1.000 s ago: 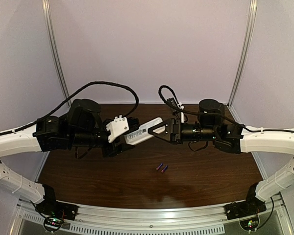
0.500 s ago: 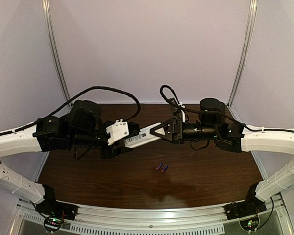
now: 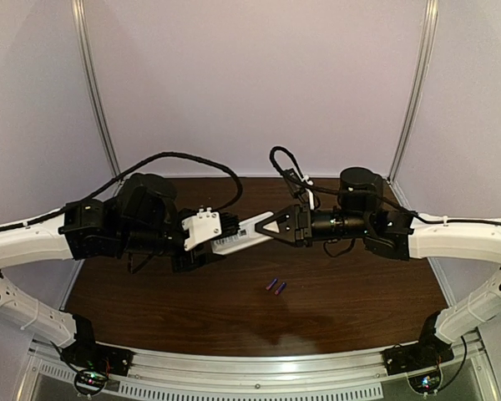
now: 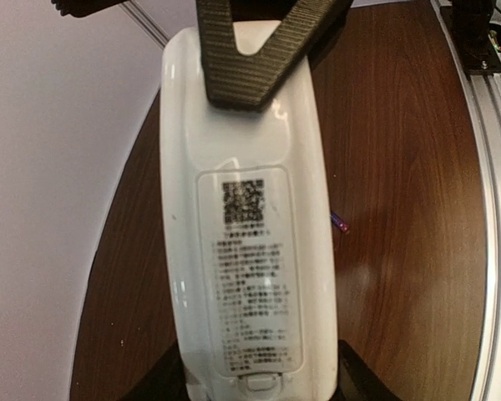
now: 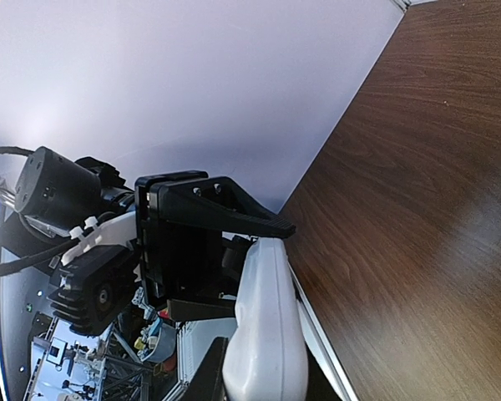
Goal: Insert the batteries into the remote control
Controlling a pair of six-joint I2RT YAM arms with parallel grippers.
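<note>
Two pincers on one slim white rectangular plastic remote control (image 3: 242,234), held in mid-air over the dark brown wooden surface (image 3: 351,301).
Left pincer (image 3: 217,242) grasps the remote control's left-hand end, a dark finger on either side. Right pincer (image 3: 271,225) is clenched on the opp. end, w/ one black triangular finger (image 4: 250,58) flat on the back face. Remote control sits slanted btwn the arms, right-hand end higher, back side toward the left wrist cam, showing a printed label (image 4: 249,284) w/ a QR code & small text, illegible. The batteries (image 3: 275,286), two tiny purple-blue cylinders w/ reddish ends, lie side by side on the surface, nearer the arm bases than the remote control & well apart from both pincers.
</note>
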